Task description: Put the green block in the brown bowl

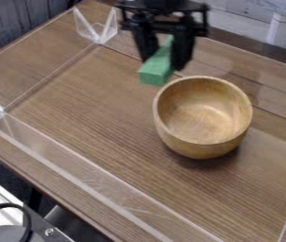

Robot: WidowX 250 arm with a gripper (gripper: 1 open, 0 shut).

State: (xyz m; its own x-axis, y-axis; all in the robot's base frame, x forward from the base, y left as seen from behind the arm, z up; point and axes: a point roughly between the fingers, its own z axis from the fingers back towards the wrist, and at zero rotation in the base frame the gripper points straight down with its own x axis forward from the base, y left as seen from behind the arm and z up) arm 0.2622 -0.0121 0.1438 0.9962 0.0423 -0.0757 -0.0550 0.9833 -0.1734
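The gripper (164, 59) points down with its two dark fingers (145, 44) pinching the green block (157, 65) between them; the block hangs tilted, its lower end poking out below the fingertips. It is held clear of the wooden table (82, 123), just beside the far-left rim of the brown bowl (205, 115).

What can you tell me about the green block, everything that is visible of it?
The green block is a small, plain, bright green bar with flat faces; its material cannot be told. It is off the table, gripped between the two dark fingers of the gripper, which cover its upper part. It hangs tilted, with its lower end pointing toward the lower left. It is in the air just beyond the upper left rim of the brown bowl, not yet over the hollow. Only the fingers touch it.
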